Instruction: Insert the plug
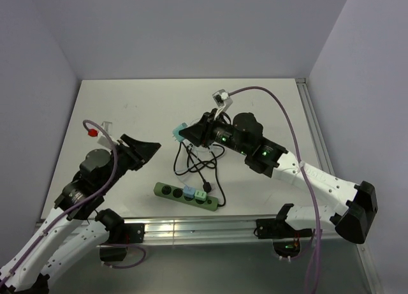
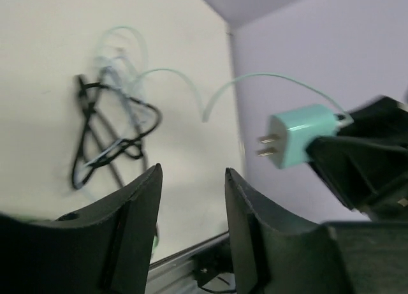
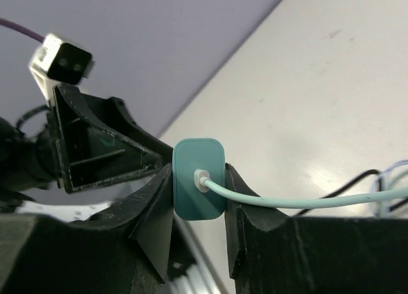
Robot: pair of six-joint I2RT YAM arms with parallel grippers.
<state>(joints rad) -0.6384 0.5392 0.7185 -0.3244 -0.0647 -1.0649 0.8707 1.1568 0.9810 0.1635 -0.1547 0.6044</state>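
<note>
Black right tool clamping rounded teal plug, left tool spread, cable seemingly rubbery.

A teal two-pronged plug, pale green cable trailing from its back, is hanging clamped in the right tool above the table, while the green power strip is lying flat near the table's front edge, two sockets already filled.
</note>
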